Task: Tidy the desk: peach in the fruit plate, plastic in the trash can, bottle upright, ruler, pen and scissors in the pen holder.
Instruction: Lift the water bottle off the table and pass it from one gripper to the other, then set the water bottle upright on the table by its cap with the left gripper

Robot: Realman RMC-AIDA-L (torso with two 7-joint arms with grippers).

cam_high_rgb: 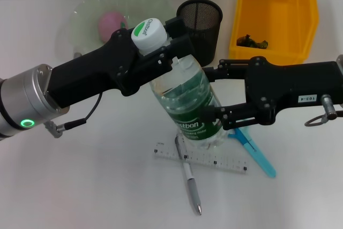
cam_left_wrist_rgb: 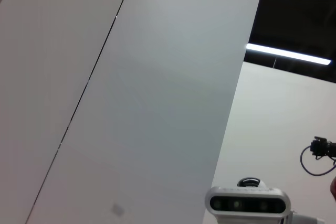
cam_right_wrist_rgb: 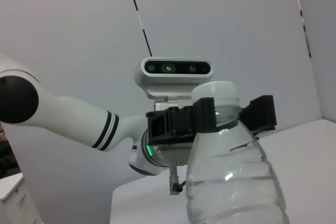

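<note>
While my left end effector (cam_high_rgb: 161, 44) grips the clear plastic water bottle's (cam_high_rgb: 188, 100) neck and the right end effector (cam_high_rgb: 214, 92) clamps its body, I must stand it straight.

worktop (cam_high_rgb: 80, 186): white, matte | far side: translucent pale green fruit plate (cam_high_rgb: 86, 14), black mesh pen holder (cam_high_rgb: 201, 22), yellow plastic bin (cam_high_rgb: 276, 20) | near middle: clear plastic ruler (cam_high_rgb: 214, 159) with silver pen (cam_high_rgb: 190, 181) lying across it, blue-handled scissors (cam_high_rgb: 257, 154) just beside ruler's end
</note>
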